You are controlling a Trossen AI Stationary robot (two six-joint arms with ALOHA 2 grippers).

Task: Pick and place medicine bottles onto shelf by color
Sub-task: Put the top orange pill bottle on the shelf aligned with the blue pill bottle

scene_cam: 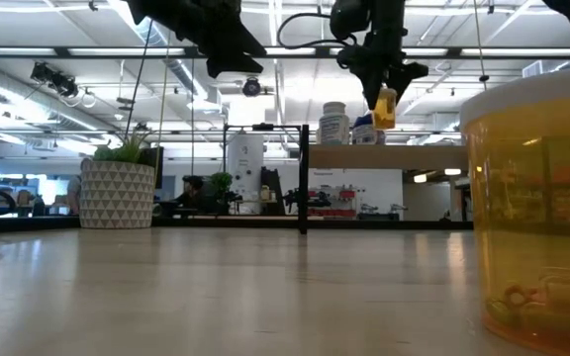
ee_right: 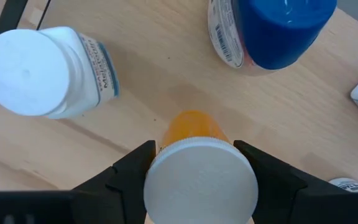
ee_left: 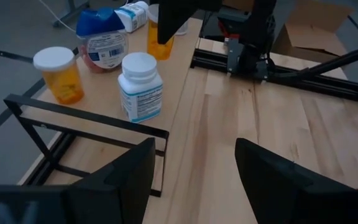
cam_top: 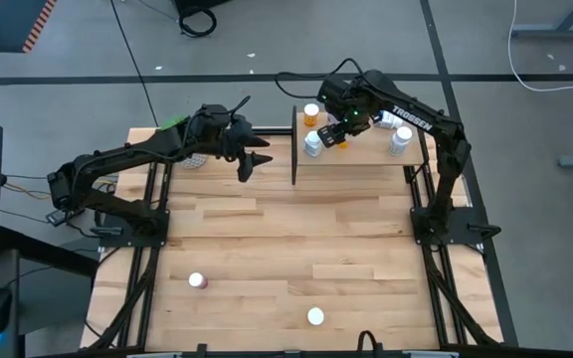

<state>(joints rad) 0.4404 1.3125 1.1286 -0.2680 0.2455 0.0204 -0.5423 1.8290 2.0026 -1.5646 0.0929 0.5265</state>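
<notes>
The light-wood shelf (cam_top: 366, 154) stands at the table's far right. On it are an orange bottle (cam_top: 311, 112), a white bottle (cam_top: 313, 144), a rounded blue bottle (ee_left: 102, 43) and another white bottle (cam_top: 399, 139). My right gripper (cam_top: 341, 134) hangs over the shelf, shut on an orange white-capped bottle (scene_cam: 385, 107). My left gripper (cam_top: 252, 159) is open in the air just left of the shelf, holding nothing. Two more bottles stand near the table's front, a pinkish one (cam_top: 197, 281) and an orange one (cam_top: 315, 316). My right gripper pinches the orange bottle's white cap (ee_right: 166, 180) between its two fingers (ee_right: 129, 165), one on each side. The fingers come from above, pointing down. The bottle hangs upright below them, its base (scene_cam: 385, 126) clear of the shelf top.
A potted green plant (scene_cam: 117, 188) stands at the table's far left, behind my left arm. The shelf's black posts (cam_top: 294, 149) mark its left end. The bare shelf board (ee_right: 135, 124) shows between the white bottle (ee_right: 42, 71) and the blue bottle (ee_right: 272, 28).
</notes>
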